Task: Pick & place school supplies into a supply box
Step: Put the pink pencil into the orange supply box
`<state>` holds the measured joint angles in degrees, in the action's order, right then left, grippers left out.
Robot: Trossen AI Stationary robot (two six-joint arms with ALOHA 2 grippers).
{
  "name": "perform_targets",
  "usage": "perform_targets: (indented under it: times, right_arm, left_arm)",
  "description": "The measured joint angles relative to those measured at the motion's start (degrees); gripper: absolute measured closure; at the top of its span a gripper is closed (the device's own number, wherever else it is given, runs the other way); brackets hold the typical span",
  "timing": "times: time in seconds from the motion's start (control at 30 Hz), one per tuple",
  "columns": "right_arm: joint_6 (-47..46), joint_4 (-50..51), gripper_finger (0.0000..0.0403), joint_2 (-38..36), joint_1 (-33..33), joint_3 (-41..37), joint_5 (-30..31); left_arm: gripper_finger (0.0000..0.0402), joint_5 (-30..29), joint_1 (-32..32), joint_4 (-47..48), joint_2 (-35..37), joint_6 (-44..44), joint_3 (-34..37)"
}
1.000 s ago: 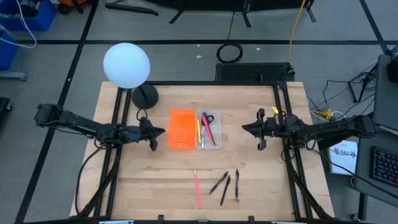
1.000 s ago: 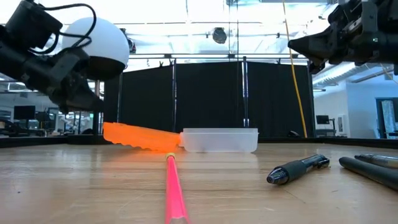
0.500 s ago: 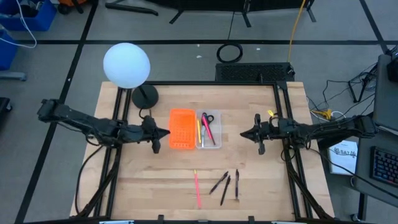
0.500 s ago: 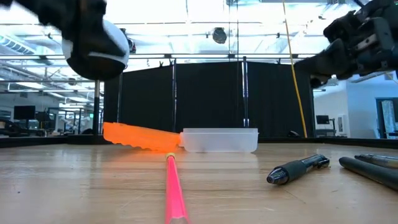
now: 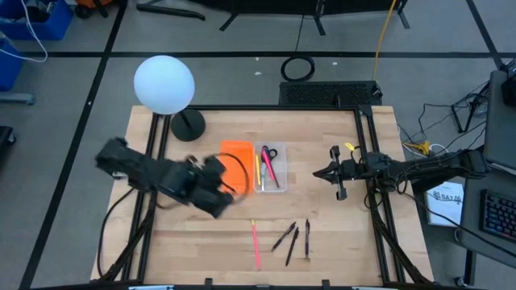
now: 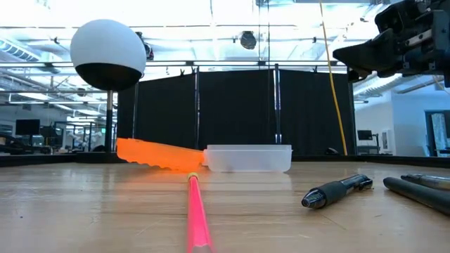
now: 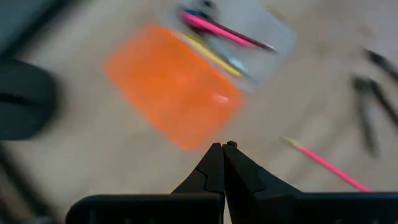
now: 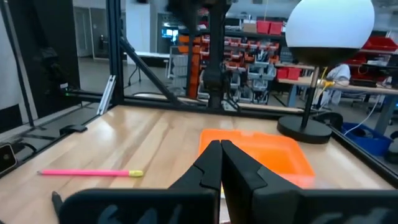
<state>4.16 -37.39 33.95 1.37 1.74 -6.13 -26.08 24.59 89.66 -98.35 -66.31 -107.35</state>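
**Both arms aloft with jaws pressed together, supplies split between box and surface**

The left gripper (image 5: pixel 222 192) hangs over the wooden surface (image 5: pixel 193 242), at the near left corner of the orange tray (image 5: pixel 235 167). Its jaws are closed tip to tip and hold nothing. In the left wrist view the orange tray lies just ahead of those fingertips (image 7: pixel 222 149), with the supply box (image 7: pixel 249 37) beyond it and a loose pink pencil (image 7: pixel 323 163) off to one side on the surface.

The right gripper (image 5: pixel 322 172) is held above the right part of the surface, well apart from the supply box (image 5: pixel 271 168), which lies between the two arms. Its jaws too are closed on nothing.

The supply box is a clear, colourless rectangular tray that touches the right long side of the orange tray. Inside it lie a pink pen (image 5: pixel 268 165), a yellow pencil (image 5: pixel 259 171) and the black-handled scissors (image 5: pixel 272 151) at its far end.

On the near part of the surface, well apart from both jaws, lie the pink pencil (image 5: pixel 255 244) and three dark pens (image 5: pixel 294 238) just to its right. In the low view the pink pencil (image 6: pixel 197 214) has a yellow far end.

A white globe lamp (image 5: pixel 164 84) stands at the far left corner.
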Motion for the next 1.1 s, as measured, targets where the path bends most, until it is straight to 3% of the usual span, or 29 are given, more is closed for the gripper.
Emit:
perform_targets:
  times: [0.1, 0.37, 0.63, 0.73, 1.1]
  right_arm:
    - [0.0, -0.6, 0.0403, 0.0, 0.0, 0.0, 0.0]
    - [0.0, 0.1, 0.0403, 0.1, 0.0, 0.0, -0.1]
    - [-0.6, 0.3, 0.0403, 0.1, 0.0, 0.0, -0.1]
    - [-1.8, -0.8, 0.0403, 0.1, 0.0, 0.0, -0.1]
    - [-3.5, -3.0, 0.0403, 0.1, 0.0, 0.0, -0.1]
  left_arm:
    - [0.04, 5.3, 1.5, -6.6, -4.8, -1.6, -2.4]
    - [0.0398, 11.5, 4.5, -19.3, -16.1, -13.3, -2.8]
    - [0.0389, 17.3, 3.8, -32.5, -23.9, -8.5, -2.8]
    - [0.039, 17.4, 3.5, -32.7, -24.9, -8.2, -2.8]
    - [0.039, 15.3, 2.3, -28.3, -26.5, -19.4, -2.8]
